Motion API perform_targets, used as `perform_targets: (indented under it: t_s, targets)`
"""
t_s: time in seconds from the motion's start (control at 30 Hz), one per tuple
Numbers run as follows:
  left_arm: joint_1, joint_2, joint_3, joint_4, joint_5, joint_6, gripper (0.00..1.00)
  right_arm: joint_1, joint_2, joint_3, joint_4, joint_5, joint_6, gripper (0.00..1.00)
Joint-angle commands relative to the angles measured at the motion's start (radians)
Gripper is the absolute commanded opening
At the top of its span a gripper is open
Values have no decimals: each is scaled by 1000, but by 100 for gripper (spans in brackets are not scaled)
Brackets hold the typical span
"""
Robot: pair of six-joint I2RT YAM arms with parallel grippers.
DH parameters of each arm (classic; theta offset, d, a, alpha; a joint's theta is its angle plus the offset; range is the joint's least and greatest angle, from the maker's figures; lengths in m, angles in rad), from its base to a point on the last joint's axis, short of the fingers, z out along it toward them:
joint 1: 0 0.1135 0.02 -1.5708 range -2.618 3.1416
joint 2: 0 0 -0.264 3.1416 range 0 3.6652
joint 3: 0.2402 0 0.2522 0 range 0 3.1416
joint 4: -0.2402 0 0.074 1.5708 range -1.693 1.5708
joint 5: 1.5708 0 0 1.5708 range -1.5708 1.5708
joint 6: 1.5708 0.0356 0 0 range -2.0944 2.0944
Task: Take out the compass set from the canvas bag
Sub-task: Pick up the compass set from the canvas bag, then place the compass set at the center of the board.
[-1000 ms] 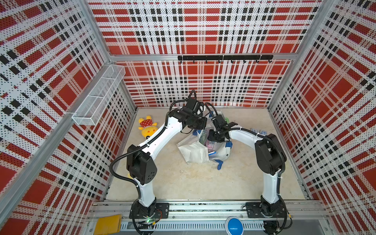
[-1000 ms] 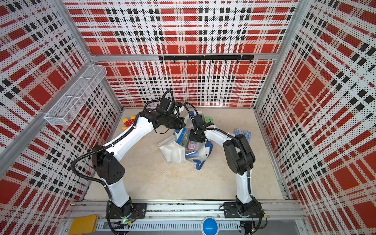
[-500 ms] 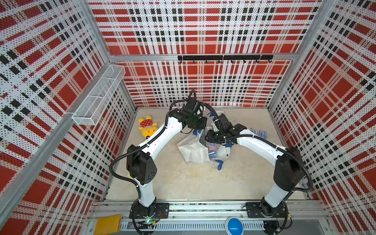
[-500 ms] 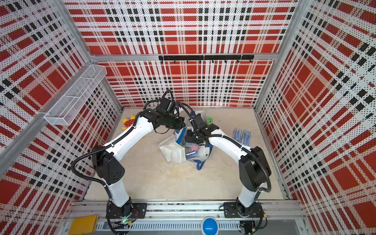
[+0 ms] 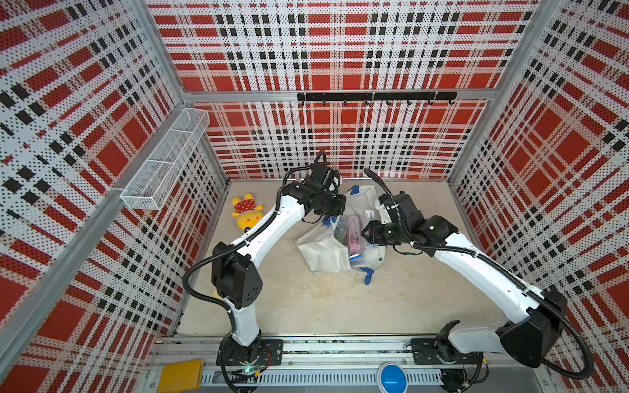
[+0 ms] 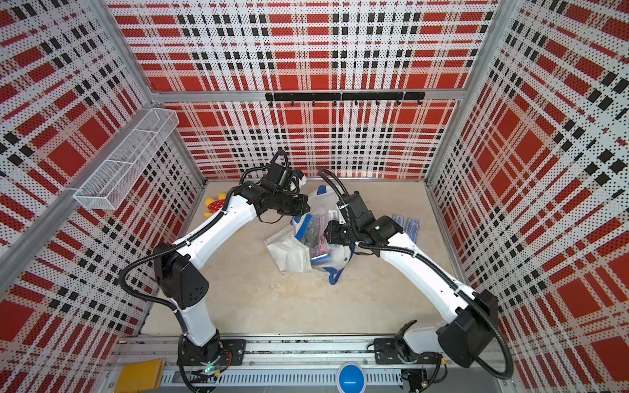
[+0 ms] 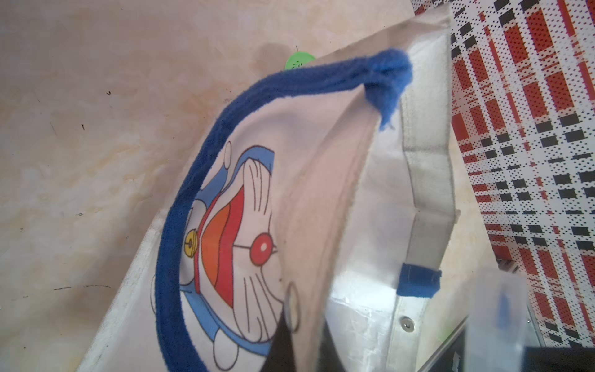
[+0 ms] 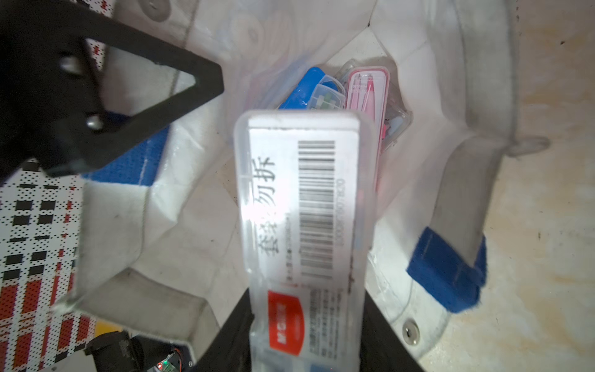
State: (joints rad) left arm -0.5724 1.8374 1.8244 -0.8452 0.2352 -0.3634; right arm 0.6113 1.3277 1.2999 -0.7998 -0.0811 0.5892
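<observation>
The white canvas bag lies open on the floor, its blue cat print facing the left wrist camera. My left gripper is shut on the bag's rim fabric and holds the mouth up. My right gripper sits at the mouth, shut on a compass set, a clear plastic case with a barcode label. Deeper inside the bag lie a pink compass case and a blue box.
A yellow plush toy lies at the back left of the floor. Blue cases lie near the right wall. A green round piece sits behind the bag. A wire basket hangs on the left wall, a hook rail on the back wall.
The right arm's elbow has swung out to the right and dropped low, while its gripper rose to the bag mouth with the case. The left arm and the bag have not moved.
</observation>
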Motion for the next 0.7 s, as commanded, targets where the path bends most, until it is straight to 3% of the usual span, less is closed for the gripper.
perform_targets:
  t_s: [0.0,0.2,0.37,0.67]
  targets:
    - [3,-16,44,48,6,-14,0,-69,-56,2,-47,28,-33,26]
    - [2,-31,24,41,2,-21,0,-262,-96,12,-76,-37,-81,27]
    - [4,-48,-4,43,-2,-22,0,-422,-3,10,-71,-100,-110,27]
    - [2,-69,-49,66,2,-29,0,-475,287,113,-70,-70,-136,28]
